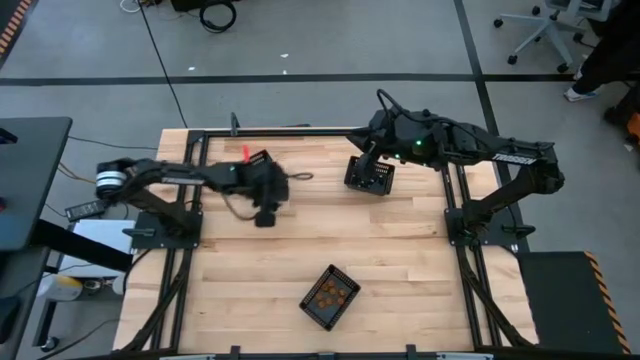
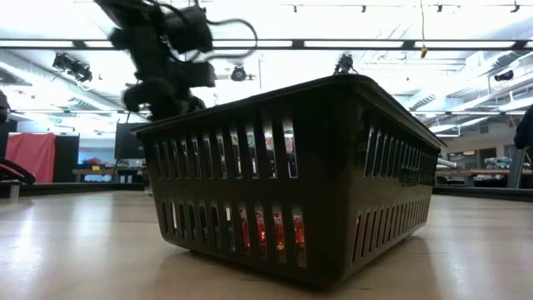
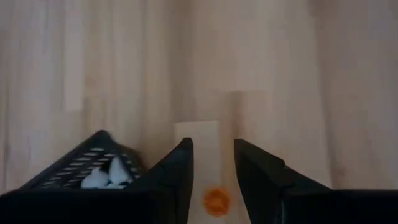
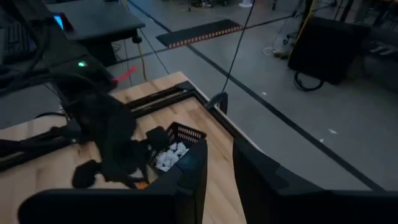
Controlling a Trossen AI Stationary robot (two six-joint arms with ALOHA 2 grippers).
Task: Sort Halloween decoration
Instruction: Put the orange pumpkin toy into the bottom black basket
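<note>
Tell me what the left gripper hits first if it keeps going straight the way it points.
Probably the small orange trinket lying between the open fingers of the left gripper, on the wooden table; depth is unclear.

The pale butcher-block wooden table [image 1: 400, 250] stands on a smooth grey concrete floor [image 1: 330, 40] crossed by a dark tape line. Beyond the table's far edge, a white swivel office chair on castors [image 1: 545, 30] sits off to the right, and coiled black cables [image 1: 215, 15] lie left of the middle. A dark desk surface [image 1: 30, 180] flanks the table's left side. At table height, long white fluorescent ceiling strips [image 2: 358, 43] light an open workshop, with a red fabric panel [image 2: 32, 156] and benches along the far wall.
</note>
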